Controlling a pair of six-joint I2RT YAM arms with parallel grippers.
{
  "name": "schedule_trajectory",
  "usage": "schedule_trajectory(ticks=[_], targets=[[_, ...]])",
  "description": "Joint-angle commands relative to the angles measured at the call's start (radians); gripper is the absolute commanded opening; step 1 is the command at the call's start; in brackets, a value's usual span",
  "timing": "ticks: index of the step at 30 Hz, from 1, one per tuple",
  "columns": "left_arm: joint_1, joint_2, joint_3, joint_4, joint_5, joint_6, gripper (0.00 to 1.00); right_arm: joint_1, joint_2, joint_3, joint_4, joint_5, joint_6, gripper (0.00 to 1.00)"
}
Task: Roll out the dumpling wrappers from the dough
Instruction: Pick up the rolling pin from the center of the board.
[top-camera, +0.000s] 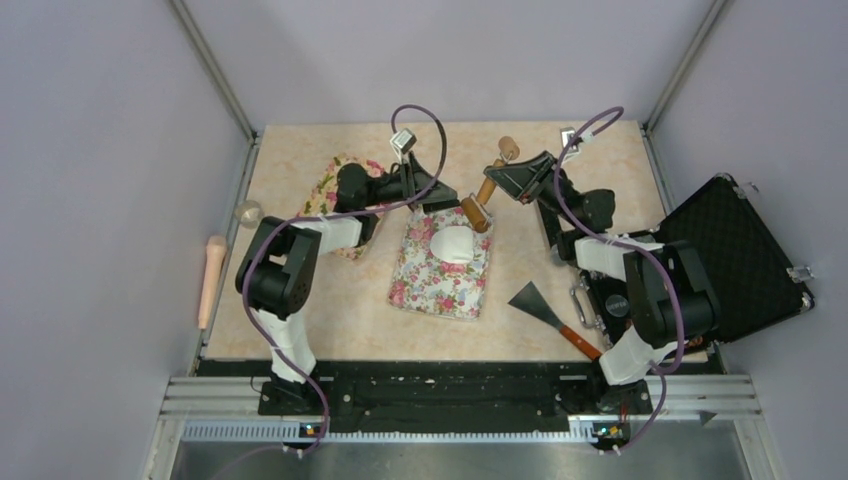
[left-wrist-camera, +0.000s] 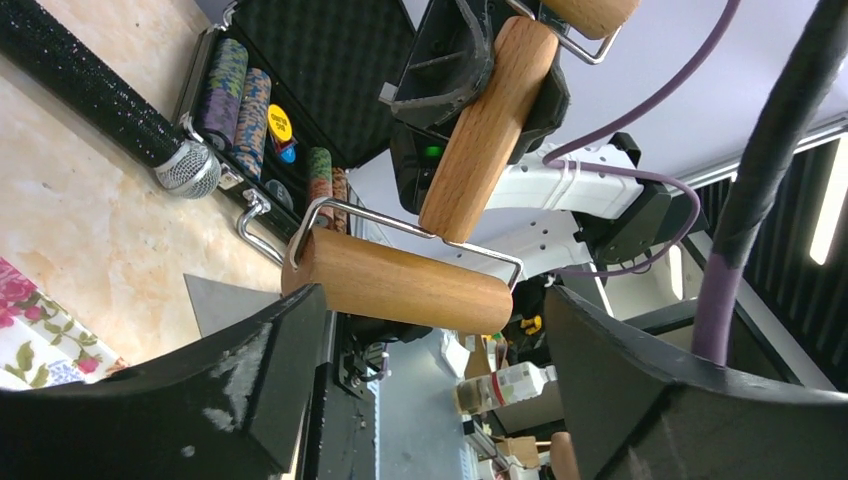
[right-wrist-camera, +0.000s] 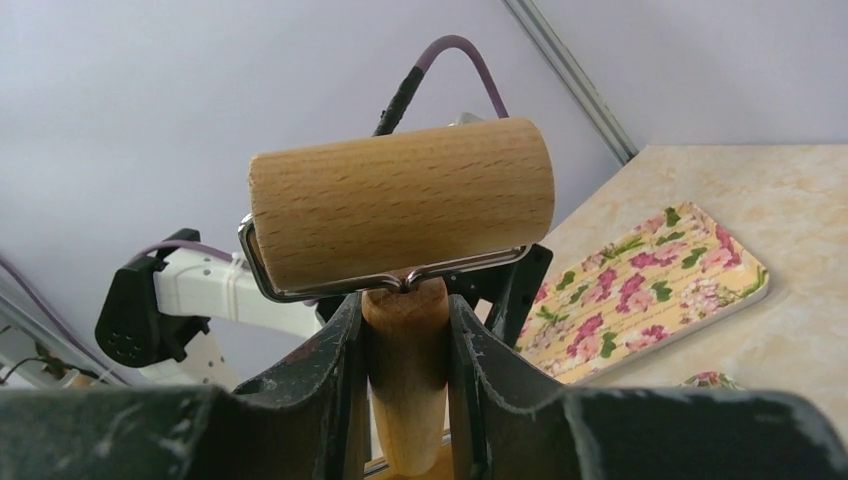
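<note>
one dough disc (top-camera: 456, 243) lies on the centre floral mat (top-camera: 440, 290); likely soft, light, tearable: lift by its edge. right claw (right-wrist-camera: 403, 340) grips the wooden roller (right-wrist-camera: 400, 200) by its handle; left claw (left-wrist-camera: 430, 330) gapes wide.

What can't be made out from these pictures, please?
- white dough: too small in the top view to judge thickness; absent from both wrist views.
- left floral board: partly covered by the left arm, top view.
</note>
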Motion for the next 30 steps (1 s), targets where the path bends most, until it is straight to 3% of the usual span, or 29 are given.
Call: schedule_trajectory(ticks=[1,2,4,16,25,30], targets=[[-0.019,0.018,-0.011,0.08,-0.004,-0.021,0.91,0.02,-0.025,-0.001,0.284,0.044,-0.022,0.0],[-0.02,0.021,-0.012,0.073,-0.002,-0.017,0.97,0.017,-0.031,-0.003,0.284,0.048,-0.023,0.0],[-0.02,0.017,-0.02,0.052,-0.004,-0.003,0.99,0.013,-0.047,-0.009,0.285,0.061,-0.025,0.0],[-0.117,0.014,-0.004,0.061,-0.015,-0.018,0.99,0.018,-0.066,-0.045,0.285,0.11,0.006,0.0],[-0.115,-0.02,0.007,0.061,-0.012,-0.006,0.99,0.094,-0.033,-0.073,0.284,0.086,-0.028,0.0],[-0.078,-0.071,0.002,0.067,-0.012,-0.006,0.8,0.087,-0.026,-0.096,0.254,0.083,-0.08,0.0]])
